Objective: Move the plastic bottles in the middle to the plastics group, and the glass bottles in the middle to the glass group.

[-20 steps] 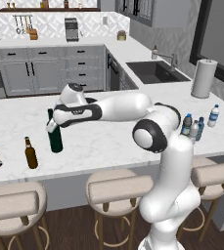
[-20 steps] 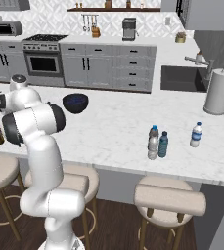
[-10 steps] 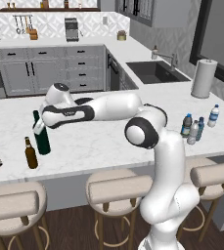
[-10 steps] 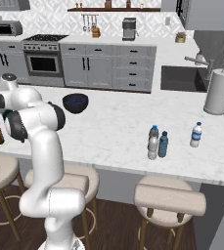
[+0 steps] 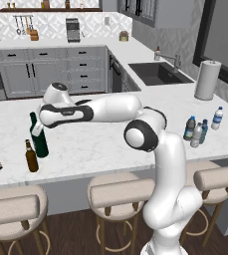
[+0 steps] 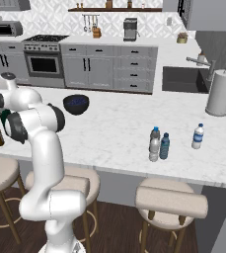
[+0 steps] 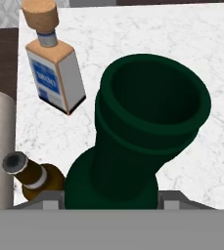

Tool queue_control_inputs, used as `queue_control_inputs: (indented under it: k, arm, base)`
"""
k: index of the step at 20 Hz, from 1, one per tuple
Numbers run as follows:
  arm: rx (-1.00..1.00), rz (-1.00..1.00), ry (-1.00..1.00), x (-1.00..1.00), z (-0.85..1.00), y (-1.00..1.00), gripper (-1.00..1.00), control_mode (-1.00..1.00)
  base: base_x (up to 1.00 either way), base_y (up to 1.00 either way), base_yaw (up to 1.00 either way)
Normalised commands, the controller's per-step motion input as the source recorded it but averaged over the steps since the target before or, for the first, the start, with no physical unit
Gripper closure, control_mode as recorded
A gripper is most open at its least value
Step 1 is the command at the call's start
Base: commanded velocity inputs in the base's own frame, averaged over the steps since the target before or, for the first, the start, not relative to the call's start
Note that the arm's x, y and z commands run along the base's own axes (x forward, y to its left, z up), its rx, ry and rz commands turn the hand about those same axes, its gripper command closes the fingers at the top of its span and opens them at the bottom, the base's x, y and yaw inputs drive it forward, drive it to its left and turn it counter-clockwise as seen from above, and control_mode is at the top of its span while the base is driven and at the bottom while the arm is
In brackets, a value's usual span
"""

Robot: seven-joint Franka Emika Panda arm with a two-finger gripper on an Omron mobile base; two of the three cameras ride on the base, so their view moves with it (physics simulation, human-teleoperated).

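Marble surface [image 5: 100, 149]: carries all bottles but the green one
Paper towel roll [image 5: 207, 79]: upright, right end near sink
Green wine bottle [image 5: 38, 137]: held roughly upright just above surface at left end, fingers [image 5: 37, 130] clamped on its neck; open mouth close to hand camera [image 7: 152, 93]
Brown beer bottle [image 5: 31, 157]: just beside green one, apart
Three small water bottles [image 5: 195, 130]: clustered far right; fourth [image 5: 217, 118] near them

A home kitchen, rendered rather than real. Grey cabinets [image 5: 46, 74], a stove [image 6: 44, 62], a sink [image 5: 158, 73] with faucet and a coffee maker [image 6: 130, 28] line the back, while padded bar stools [image 5: 123, 191] stand along a marble island counter [image 5: 110, 144]
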Motion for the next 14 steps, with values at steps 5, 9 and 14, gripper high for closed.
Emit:
queue_control_inputs:
  k: [5, 9, 14]
  arm:
    - [0.02, 0.08, -0.04, 0.02, -0.23, 0.01, 1.00, -1.00]
    - [0.01, 0.10, -0.05, 0.00, -0.49, 0.00, 1.00, -1.00]
    - [0.00, 0.07, 0.00, 0.00, -0.56, 0.00, 1.00, -1.00]
  base:
    - [0.00, 0.00, 0.00]
    - [0.00, 0.00, 0.00]
    - [0.00, 0.00, 0.00]
